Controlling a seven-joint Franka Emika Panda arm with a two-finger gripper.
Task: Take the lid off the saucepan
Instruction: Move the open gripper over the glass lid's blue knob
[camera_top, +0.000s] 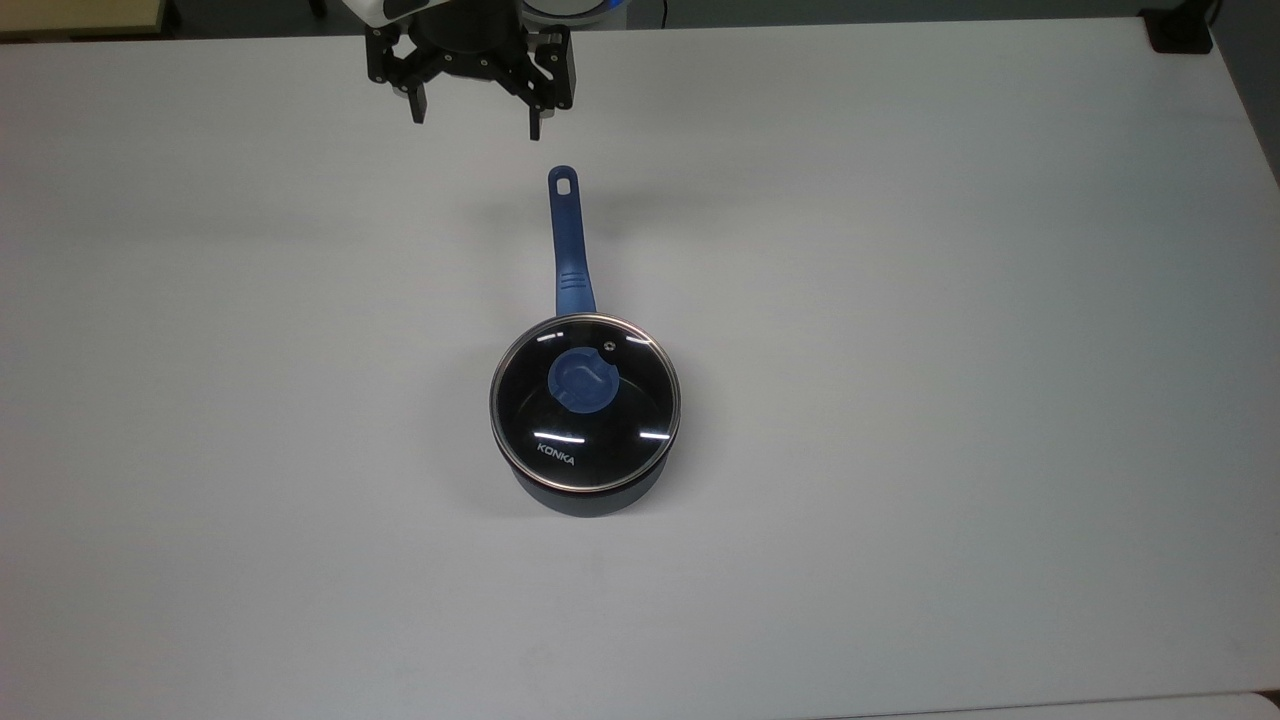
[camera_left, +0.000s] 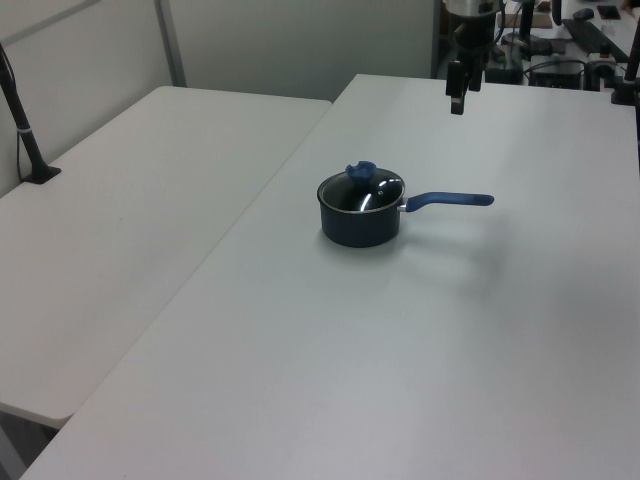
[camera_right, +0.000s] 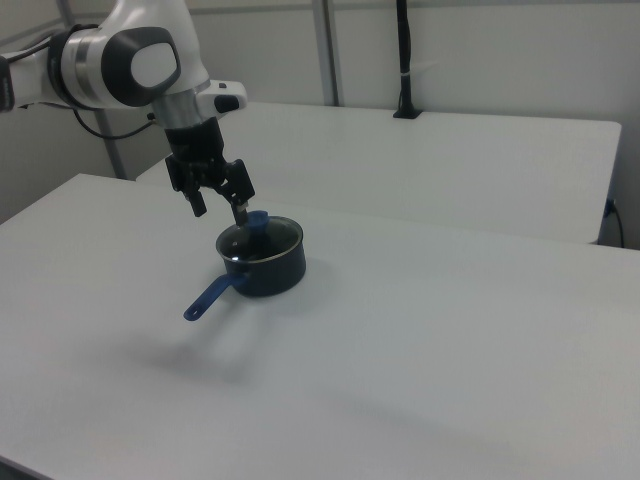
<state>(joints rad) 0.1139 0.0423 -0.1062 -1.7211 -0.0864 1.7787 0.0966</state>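
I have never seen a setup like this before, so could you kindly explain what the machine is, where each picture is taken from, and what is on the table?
The machine is a robot arm, white with black joints, ending in a black two-finger gripper. Its fingers are spread open and hold nothing.

There are three pictures of the same moment. The top view looks straight down on the white table. The left view and the right view look across it from opposite sides, and both also show a second white table alongside.

On the table stands one thing: a small dark navy saucepan with a long blue handle pointing toward the arm. A glass lid with a steel rim and a blue knob sits closed on it.

The gripper hangs in the air beyond the handle's end, apart from the pan, so the lid is untouched.
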